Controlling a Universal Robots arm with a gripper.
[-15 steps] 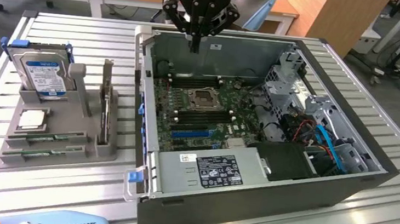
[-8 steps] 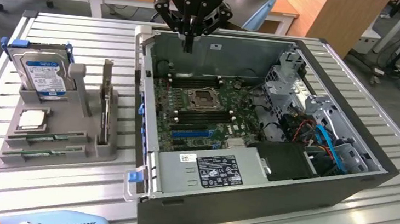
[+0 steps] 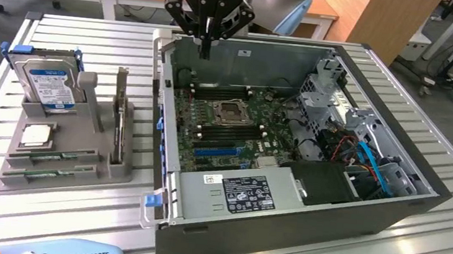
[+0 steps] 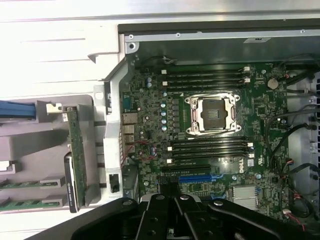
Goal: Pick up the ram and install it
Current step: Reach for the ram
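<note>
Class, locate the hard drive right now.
The hard drive stands upright in the grey holder at the exterior view's left, outside the computer case, next to the processor chip.

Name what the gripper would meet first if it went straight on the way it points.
Probably the motherboard inside the open computer case: the gripper points down over it. The wrist view suggests near the blue slot, though depth is unclear.

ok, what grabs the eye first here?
The open computer case dominates, its green motherboard bare, with an empty processor socket in the middle. The black gripper hangs shut above the case's far wall. On the exterior view's left, a grey holder carries a blue-labelled hard drive and ram sticks.
</note>
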